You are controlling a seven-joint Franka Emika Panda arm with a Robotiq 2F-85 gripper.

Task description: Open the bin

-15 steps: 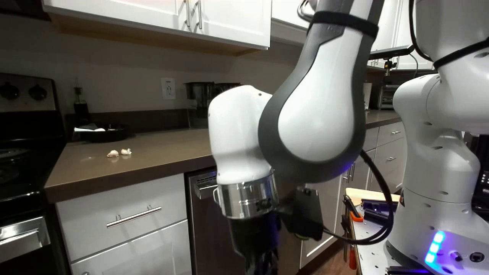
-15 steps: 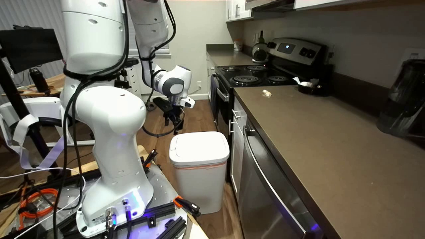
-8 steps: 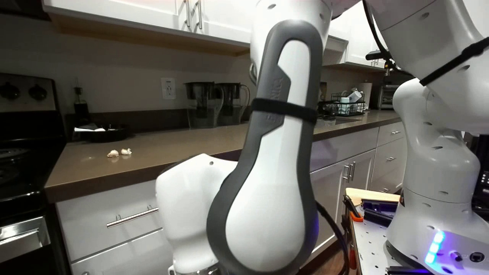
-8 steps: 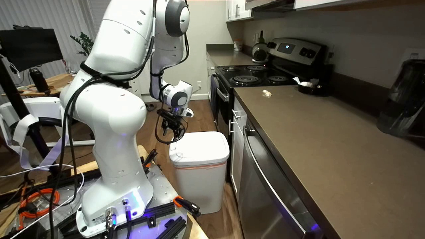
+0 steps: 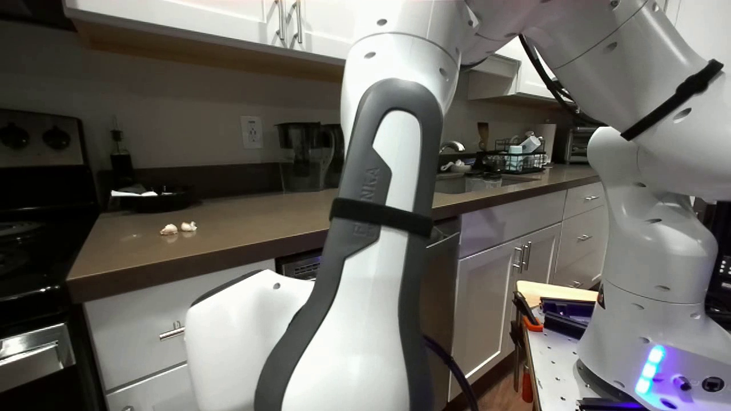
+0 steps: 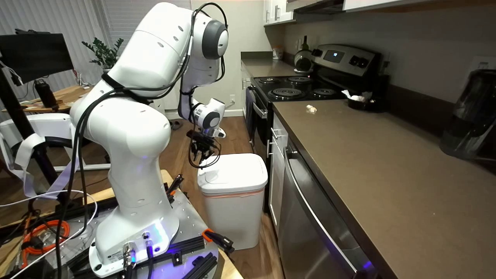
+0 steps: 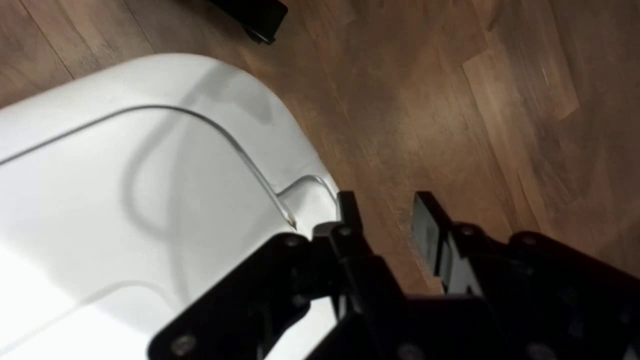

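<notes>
Tool [image 7: 384,210] with fingers apart; in the wrist view one stands at the rim of the white lid [image 7: 215,200], over or just beside it cannot tell, the other over floor [image 7: 500,125]. Arm [image 5: 360,319]: raised letters, "ANKA" legible, partly under black strap [image 5: 380,217]. Bin [image 6: 234,219] upright on floor, near tool, lid down, alongside the long front edge of the tabletop [image 6: 368,155]. Two garlic-like bulbs [image 5: 169,229] near tabletop's front corner by stove [image 6: 306,83]; display [image 6: 334,56] too small to read.

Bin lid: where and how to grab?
Likely the tab at the edge of the lid, with the open pincer coming from outside, over the floor: its curved outline runs out to that edge, whereas the top looks too flat to pinch.
</notes>
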